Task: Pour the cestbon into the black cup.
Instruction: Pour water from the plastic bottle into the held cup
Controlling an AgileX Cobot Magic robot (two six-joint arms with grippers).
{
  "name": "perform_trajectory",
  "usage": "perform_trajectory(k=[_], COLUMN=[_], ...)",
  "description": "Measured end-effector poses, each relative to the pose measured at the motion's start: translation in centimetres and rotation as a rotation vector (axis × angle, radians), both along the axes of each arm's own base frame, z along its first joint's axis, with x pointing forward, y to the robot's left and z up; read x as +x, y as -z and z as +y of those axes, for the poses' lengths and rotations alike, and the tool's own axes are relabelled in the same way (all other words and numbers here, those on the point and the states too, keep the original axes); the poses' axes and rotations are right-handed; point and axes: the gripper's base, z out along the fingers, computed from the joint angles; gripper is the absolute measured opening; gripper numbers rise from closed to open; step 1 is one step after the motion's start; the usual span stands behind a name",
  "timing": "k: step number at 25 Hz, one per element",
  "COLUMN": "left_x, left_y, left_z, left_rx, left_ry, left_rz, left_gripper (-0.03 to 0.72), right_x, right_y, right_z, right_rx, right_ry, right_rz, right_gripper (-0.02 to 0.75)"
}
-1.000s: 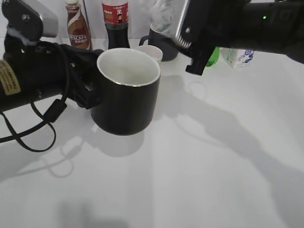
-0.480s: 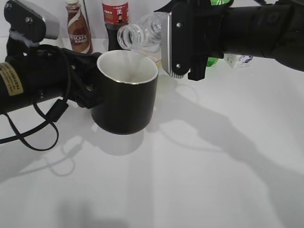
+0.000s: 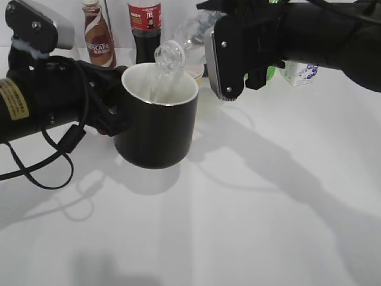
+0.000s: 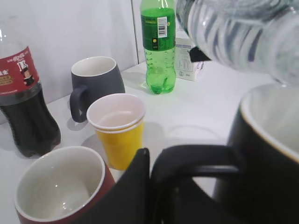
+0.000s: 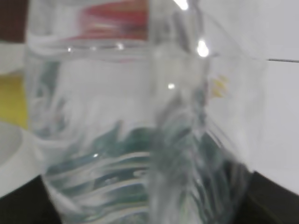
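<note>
The black cup (image 3: 158, 122), glossy black and white inside, is held by its loop handle (image 4: 196, 158) in my shut left gripper (image 4: 152, 182). My right gripper (image 3: 229, 56) is shut on the cestbon (image 3: 178, 50), a clear plastic bottle tilted with its open mouth over the cup's rim. A thin stream of water falls from it into the cup. In the left wrist view the cestbon (image 4: 243, 37) hangs above the cup's rim (image 4: 273, 121). In the right wrist view the cestbon (image 5: 135, 121) fills most of the frame, with the fingers showing at the bottom corners.
Behind stand a Nescafe bottle (image 3: 98, 33), a cola bottle (image 3: 144, 27), a green soda bottle (image 4: 159, 46), a dark grey mug (image 4: 96, 84), a yellow paper cup (image 4: 117, 128), a brown-red mug (image 4: 60, 189) and a small white carton (image 3: 297, 71).
My right gripper has tipped the cestbon further and lowered its mouth towards the cup's rim. Water now streams into the cup. The cup and left gripper have stayed still.
</note>
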Motion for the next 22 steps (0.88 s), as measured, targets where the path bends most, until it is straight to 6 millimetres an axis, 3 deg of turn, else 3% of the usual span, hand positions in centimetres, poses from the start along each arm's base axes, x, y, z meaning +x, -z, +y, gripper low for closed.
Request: perform_trajectory(k=[7,22], left_x=[0.0,-0.1], left_y=[0.0,0.0], left_z=[0.0,0.1], left_rx=[0.000,0.004], left_ry=[0.000,-0.001], left_rz=[0.000,0.003], left_gripper=[0.033,0.033], right_x=[0.3,0.3], right_y=[-0.9,-1.1], right_z=[0.0,0.0], right_rx=[0.012,-0.015], right_ry=[0.010,0.001], right_rz=[-0.115,-0.169], right_gripper=[0.464,0.464])
